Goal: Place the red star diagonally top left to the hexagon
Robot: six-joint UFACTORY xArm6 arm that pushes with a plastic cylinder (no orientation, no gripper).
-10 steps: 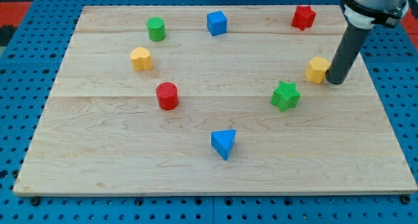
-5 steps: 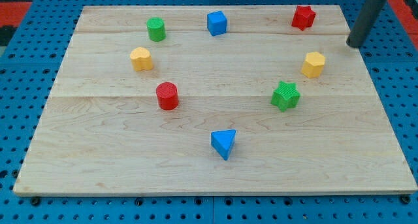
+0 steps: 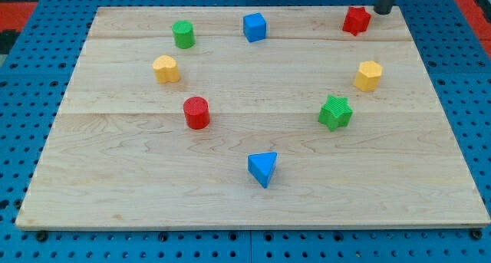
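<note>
The red star [image 3: 356,21] lies near the top right corner of the wooden board [image 3: 245,202]. The yellow hexagon [image 3: 368,75] lies below it, a little to the right. My tip [image 3: 382,11] is at the view's top, just right of and slightly above the red star, apart from it by a small gap. Only the lowest part of the rod shows.
A green star [image 3: 335,112] lies below left of the hexagon. A blue triangle [image 3: 263,168] is lower middle. A red cylinder [image 3: 196,113], a yellow block [image 3: 165,68], a green cylinder [image 3: 182,34] and a blue cube [image 3: 255,27] lie to the left.
My tip has moved up from beside the yellow hexagon's right side to the board's top right edge next to the red star. The hexagon shifted slightly left. The other blocks have not moved.
</note>
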